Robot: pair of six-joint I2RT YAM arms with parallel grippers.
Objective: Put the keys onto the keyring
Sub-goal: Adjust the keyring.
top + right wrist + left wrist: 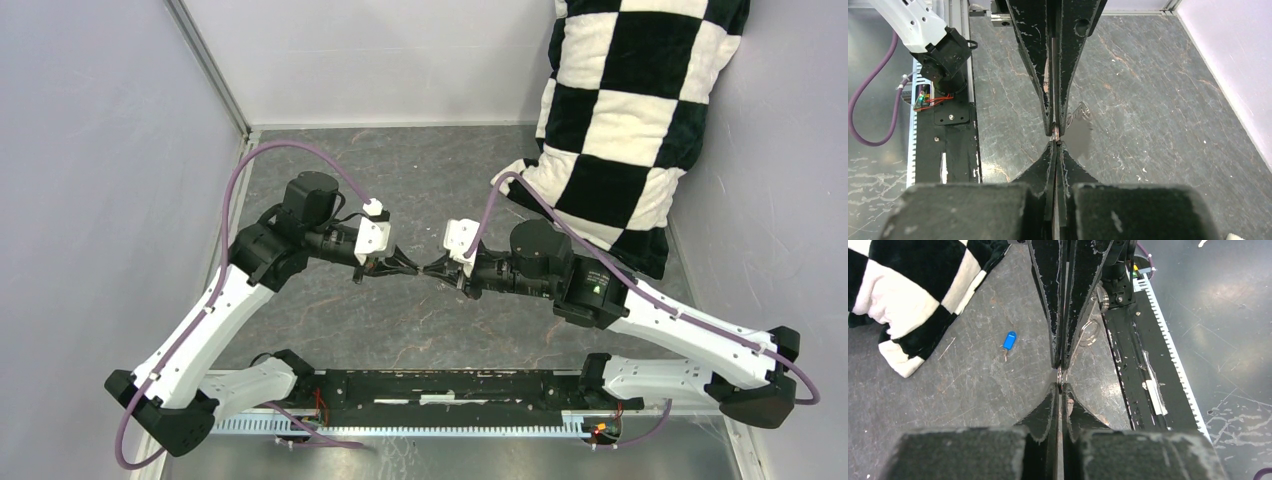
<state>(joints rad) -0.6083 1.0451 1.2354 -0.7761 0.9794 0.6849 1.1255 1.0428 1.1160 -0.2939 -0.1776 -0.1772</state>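
Top external shows the left hand (417, 267) and right hand (433, 268) meeting tip to tip above the table (400, 180). The tips are too small there to tell what they hold. A checked pillow (630, 110) lies beyond the right hand, against the wall.

Left wrist gives the close look. Both hands are clenched, fingers pressed flat together. A thin metal sliver, the keyring (1060, 376) seen edge-on, bridges the small gap between the two sets of tips and appears pinched at each end. Only this view shows the key (1008, 340), blue-headed, lying on the table past the right hand's tips. It is off to one side, well apart from both hands and near the pillow's corner. Only this view also shows a small silvery wire loop (1089, 333) just beside the right hand's fingers, on the side toward the black rail (1138, 350). Whether the loop hangs or lies on the table I cannot tell.

Right wrist shows the same clenched tips from the other side. It adds one thing of its own: a small silvery piece (1078, 111) just beside the left hand's fingers, with a dark patch below it. What it is I cannot tell.
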